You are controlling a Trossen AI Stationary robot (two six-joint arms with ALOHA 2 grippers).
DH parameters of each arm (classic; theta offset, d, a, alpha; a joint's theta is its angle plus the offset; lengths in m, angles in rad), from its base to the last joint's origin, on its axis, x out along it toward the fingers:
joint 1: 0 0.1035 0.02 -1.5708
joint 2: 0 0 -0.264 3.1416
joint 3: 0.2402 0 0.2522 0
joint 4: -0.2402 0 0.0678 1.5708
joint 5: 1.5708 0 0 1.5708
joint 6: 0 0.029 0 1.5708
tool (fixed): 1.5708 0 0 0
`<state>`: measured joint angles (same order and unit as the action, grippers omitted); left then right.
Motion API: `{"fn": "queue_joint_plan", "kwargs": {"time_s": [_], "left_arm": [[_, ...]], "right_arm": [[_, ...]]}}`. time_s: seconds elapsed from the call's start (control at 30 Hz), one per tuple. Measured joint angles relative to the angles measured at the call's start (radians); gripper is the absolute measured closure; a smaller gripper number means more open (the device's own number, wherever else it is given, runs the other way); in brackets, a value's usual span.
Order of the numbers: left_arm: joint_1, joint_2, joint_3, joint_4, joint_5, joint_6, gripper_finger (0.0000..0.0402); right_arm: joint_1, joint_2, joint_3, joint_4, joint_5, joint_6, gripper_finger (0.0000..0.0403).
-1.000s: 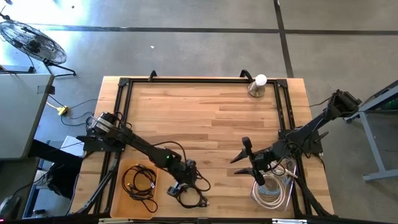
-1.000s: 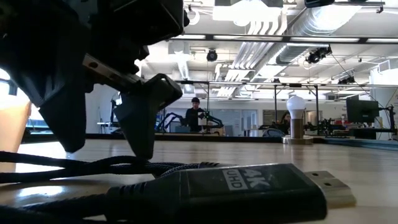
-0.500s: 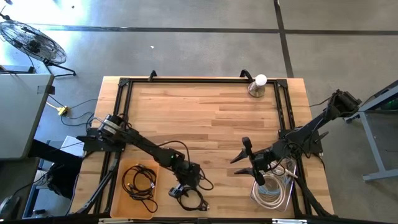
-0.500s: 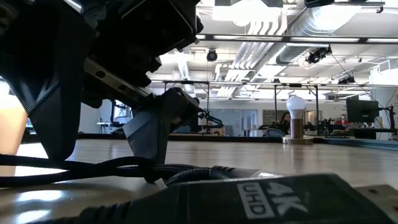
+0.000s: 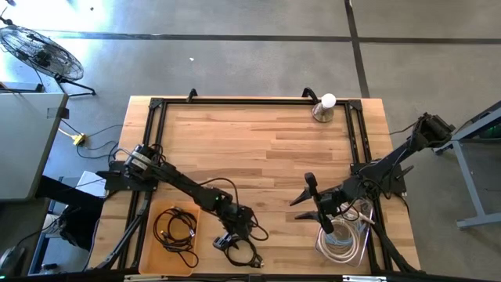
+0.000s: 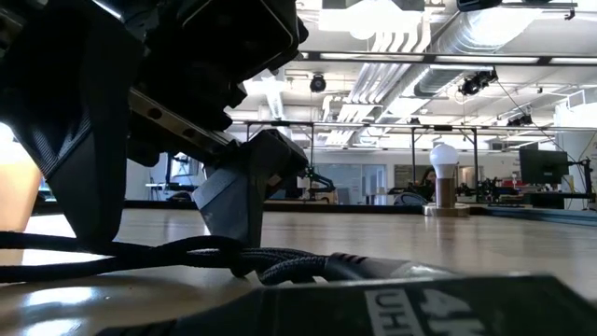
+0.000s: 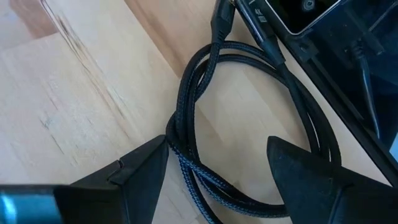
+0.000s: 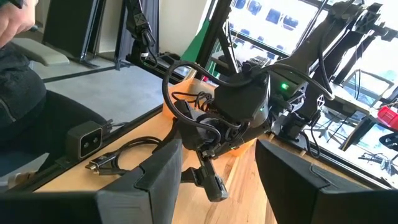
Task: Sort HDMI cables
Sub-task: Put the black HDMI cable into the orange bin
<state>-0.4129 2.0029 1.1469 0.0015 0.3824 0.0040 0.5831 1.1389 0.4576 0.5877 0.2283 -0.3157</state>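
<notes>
A black braided HDMI cable coil (image 5: 241, 249) lies flat on the wood table by its near edge. Its plug (image 6: 420, 303) fills the bottom of the low view. My left gripper (image 5: 232, 235) is open and points down over the coil (image 7: 261, 124), one finger outside the loop and one inside it. More black cables (image 5: 174, 231) lie in the tan tray (image 5: 149, 235) to its left. White cables (image 5: 344, 239) fill a clear bin on the right. My right gripper (image 5: 309, 205) waits open beside that bin, touching nothing. My left gripper comes from above, pointing down, its open fingers astride one side of the coil. One fingertip (image 7: 155, 155) lies against the doubled braided strands (image 7: 177, 134) from outside the loop. The other finger (image 7: 305, 168) stands inside the loop. The coil lies on the table.
A light bulb on a stand (image 5: 325, 106) sits at the far right corner. A black frame (image 5: 156, 106) runs around the table. The middle and far boards (image 5: 250, 149) are bare wood. A fan (image 5: 39, 51) stands on the floor to the left.
My left gripper has moved a little toward the table's near edge, staying open. The black coil has slid along the table with it toward the near edge; its plug has come closer to the low camera.
</notes>
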Motion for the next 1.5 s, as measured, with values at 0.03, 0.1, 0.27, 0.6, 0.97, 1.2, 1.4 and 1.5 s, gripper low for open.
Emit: {"fn": "queue_joint_plan", "kwargs": {"time_s": [0.03, 0.1, 0.27, 0.6, 0.97, 1.2, 1.4, 1.5], "left_arm": [[0.000, 0.000, 0.000, 0.000, 0.000, 0.001, 0.0130], [0.000, 0.000, 0.000, 0.001, 0.000, 0.011, 0.0130], [0.000, 0.000, 0.000, 0.012, -0.009, 0.026, 0.0130], [0.001, 0.001, -0.001, 0.018, 0.007, 0.038, 0.0168], [0.004, 0.049, 0.000, 0.090, 0.071, -0.010, 0.0364], [0.003, 0.055, 0.000, 0.110, 0.094, -0.007, 0.0374], [0.026, 0.052, 0.000, 0.100, 0.140, 0.001, 0.0394], [0.033, 0.050, -0.001, 0.097, 0.155, 0.008, 0.0387]], "right_arm": [[0.000, 0.000, 0.000, 0.000, 0.000, 0.000, 0.0206], [0.000, 0.000, 0.000, 0.000, 0.000, 0.000, 0.0206], [0.000, 0.000, 0.000, -0.001, 0.000, 0.000, 0.0206], [0.000, 0.000, 0.000, -0.002, 0.000, 0.000, 0.0206], [0.000, 0.000, 0.000, -0.002, 0.001, 0.001, 0.0206], [0.000, 0.000, 0.000, -0.007, 0.006, 0.004, 0.0206], [0.000, 0.000, 0.000, -0.008, 0.005, 0.004, 0.0206], [0.000, 0.000, 0.000, -0.012, 0.005, 0.004, 0.0206]]}}
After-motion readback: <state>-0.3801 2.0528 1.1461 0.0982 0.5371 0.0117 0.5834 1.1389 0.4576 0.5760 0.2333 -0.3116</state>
